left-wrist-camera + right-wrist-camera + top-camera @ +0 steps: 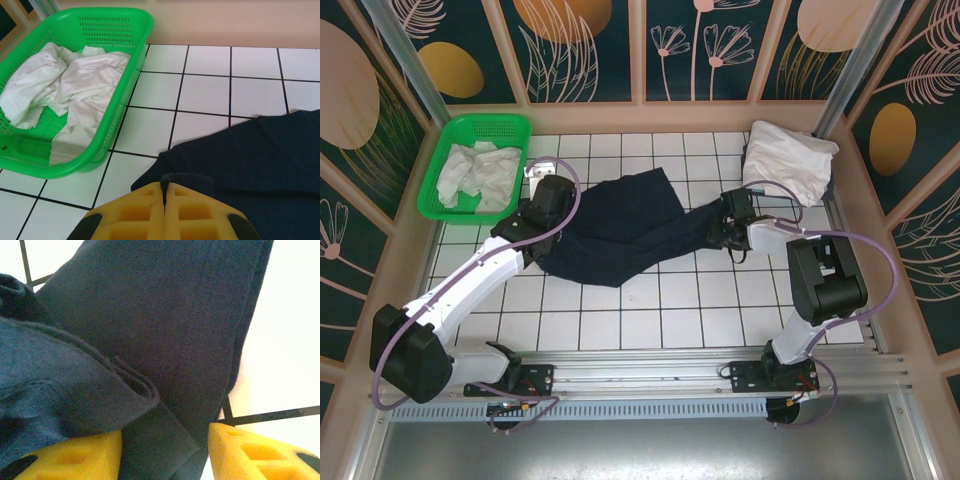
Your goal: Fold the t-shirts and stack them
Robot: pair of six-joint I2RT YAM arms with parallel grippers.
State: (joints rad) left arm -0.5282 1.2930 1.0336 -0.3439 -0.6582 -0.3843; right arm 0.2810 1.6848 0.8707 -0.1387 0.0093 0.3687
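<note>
At the far left corner of the tiled table (pixel 620 320) a green basket (pixel 432 195) is set, and crumpled white shirts (pixel 475 172) are heaped inside it. Just to the right of the basket the left gripper (pixel 164 189) is seen low over the tiles, its yellow fingers (pixel 140 212) pressed fully together with a small fold of the navy t-shirt (pixel 620 230) pinched between them at the garment's left edge. The navy t-shirt is spread across the middle of the table, stretched from the left gripper towards the right one, bunched and creased rather than flat, with one part reaching towards the far edge. At its right end the right gripper (pixel 165 440) is found, its two fingers standing well apart; a hemmed fold of the dark cloth lies between them and rests on the left-hand finger, while a bare gap shows beside the other finger. Whether the cloth is pressed at all by these fingers cannot be told. In the far right corner of the table another white shirt (pixel 788 160) lies in a loose, roughly folded heap, apart from the navy one.
</note>
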